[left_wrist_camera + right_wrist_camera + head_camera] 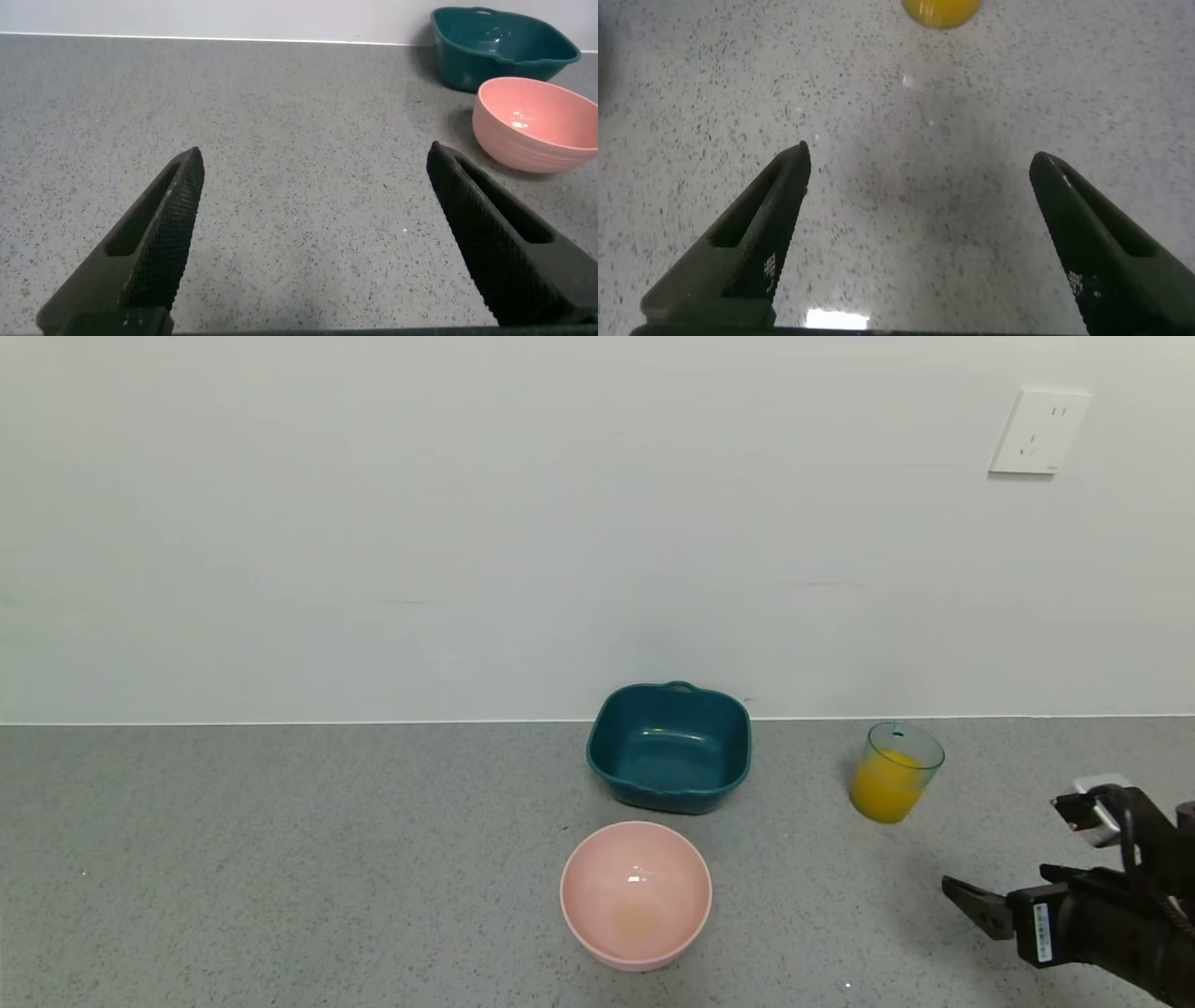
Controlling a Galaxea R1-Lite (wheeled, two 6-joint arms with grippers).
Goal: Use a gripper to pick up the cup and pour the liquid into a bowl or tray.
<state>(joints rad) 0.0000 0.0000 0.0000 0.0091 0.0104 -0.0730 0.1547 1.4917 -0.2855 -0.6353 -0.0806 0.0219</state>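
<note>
The cup (896,770) stands upright on the grey counter at the right, about half full of orange-yellow liquid (885,791). The dark teal dish (611,747) sits empty to its left, near the wall. My right gripper (994,879) is open and empty, low over the counter, in front and to the right of the cup and apart from it. In the right wrist view the cup's orange base (940,9) shows ahead of the open right gripper (920,161). My left gripper (313,161) is open and empty over bare counter, outside the head view.
A round pink bowl (636,894) stands in front of the teal dish. The left wrist view shows both the pink bowl (537,121) and the teal dish (500,47). A white wall with an outlet (1039,431) closes the counter's back.
</note>
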